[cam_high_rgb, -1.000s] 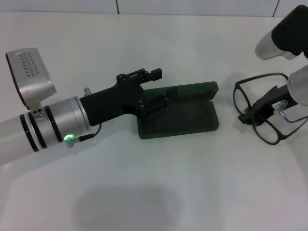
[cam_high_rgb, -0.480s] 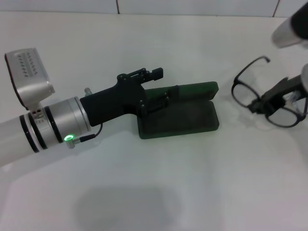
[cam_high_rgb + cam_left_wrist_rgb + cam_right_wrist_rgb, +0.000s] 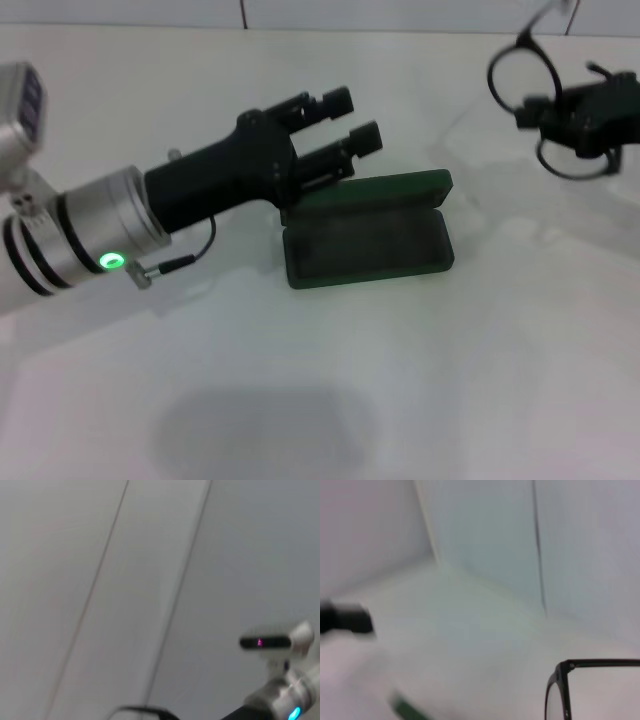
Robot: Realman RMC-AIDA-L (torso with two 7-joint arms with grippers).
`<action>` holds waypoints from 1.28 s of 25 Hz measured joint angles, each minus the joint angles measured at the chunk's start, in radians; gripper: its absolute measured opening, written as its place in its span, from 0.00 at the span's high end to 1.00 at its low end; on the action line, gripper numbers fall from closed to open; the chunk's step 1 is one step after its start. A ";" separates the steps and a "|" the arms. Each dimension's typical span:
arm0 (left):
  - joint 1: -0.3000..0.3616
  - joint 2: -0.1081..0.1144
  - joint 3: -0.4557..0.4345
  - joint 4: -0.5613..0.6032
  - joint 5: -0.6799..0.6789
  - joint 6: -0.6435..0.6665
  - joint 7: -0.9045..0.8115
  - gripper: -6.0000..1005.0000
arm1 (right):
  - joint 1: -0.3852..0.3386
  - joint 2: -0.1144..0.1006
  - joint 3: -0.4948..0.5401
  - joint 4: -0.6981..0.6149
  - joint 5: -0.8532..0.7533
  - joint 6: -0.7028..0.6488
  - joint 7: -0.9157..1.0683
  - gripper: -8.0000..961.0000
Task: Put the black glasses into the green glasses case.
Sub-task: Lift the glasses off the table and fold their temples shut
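Note:
The green glasses case (image 3: 366,243) lies open in mid-table, its lid (image 3: 378,189) laid back behind the tray. My left gripper (image 3: 351,118) hovers over the case's left rear corner. Its fingers (image 3: 334,99) are apart and hold nothing. My right gripper (image 3: 588,112) is at the far right, raised off the table and shut on the black glasses (image 3: 521,71), which hang tilted in the air. In the right wrist view one corner of the glasses frame (image 3: 561,676) shows, and a blurred green strip of the case (image 3: 406,711).
The white table (image 3: 330,390) runs to a tiled wall at the back. My left arm's silver forearm (image 3: 70,235) with its green light crosses the table's left side. The left wrist view shows wall and my right arm (image 3: 278,696) far off.
My right gripper has lifted the glasses off the table, up and toward the back. My left gripper has risen off the case and tilted upward, its fingers still apart.

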State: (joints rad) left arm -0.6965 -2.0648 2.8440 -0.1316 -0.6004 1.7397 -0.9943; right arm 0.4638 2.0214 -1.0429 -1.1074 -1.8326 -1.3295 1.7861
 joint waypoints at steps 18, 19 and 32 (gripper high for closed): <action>-0.274 0.059 0.000 -0.013 0.105 0.217 -0.349 0.37 | 0.007 -0.002 -0.070 0.394 0.286 -0.223 -1.015 0.87; -0.288 0.053 0.000 -0.028 0.118 0.214 -0.378 0.37 | 0.007 -0.002 -0.075 0.391 0.283 -0.226 -1.018 0.87; -0.336 -0.013 0.002 -0.124 0.266 0.079 -0.578 0.37 | 0.001 -0.001 -0.076 0.365 0.293 -0.305 -1.086 0.87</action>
State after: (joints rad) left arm -1.0324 -2.0776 2.8455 -0.2560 -0.3343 1.8186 -1.5722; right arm 0.4644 2.0201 -1.1193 -0.7421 -1.5397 -1.6350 0.6997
